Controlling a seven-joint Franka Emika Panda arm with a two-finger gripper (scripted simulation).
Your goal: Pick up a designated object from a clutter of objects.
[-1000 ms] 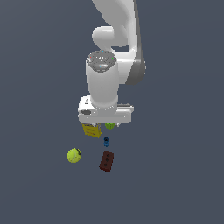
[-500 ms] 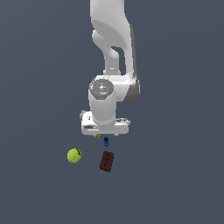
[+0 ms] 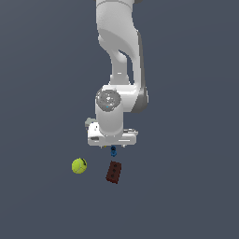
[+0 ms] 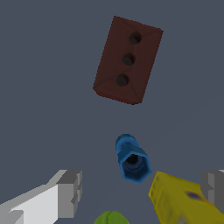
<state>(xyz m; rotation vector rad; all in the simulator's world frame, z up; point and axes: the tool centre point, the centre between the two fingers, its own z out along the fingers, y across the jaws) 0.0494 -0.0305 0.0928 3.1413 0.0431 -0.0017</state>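
Note:
The designated object, a tiny blue peg-like piece (image 4: 132, 159), stands with its dark hollow top toward the wrist camera. In the exterior view the blue piece (image 3: 113, 151) shows just under the white hand (image 3: 112, 135). My gripper (image 4: 142, 190) is open, its fingers (image 4: 69, 192) spread wide, and nothing is held. The blue piece sits just beyond the gap between them. Of the clutter, the yellow box (image 4: 183, 202) lies close to one finger and the green cup (image 4: 111, 217) peeks in at the picture's edge. The hand hides both in the exterior view.
A dark red brick (image 3: 115, 172) with three holes (image 4: 127, 59) lies just in front of the blue piece. The yellow-green tennis ball (image 3: 79, 165) rests toward the exterior view's left, apart from the rest. Everything lies on a plain dark grey floor.
The arm has come down toward the clutter. The hand now hides the yellow box and green cup in the exterior view and hangs just above the blue piece. The objects have not moved.

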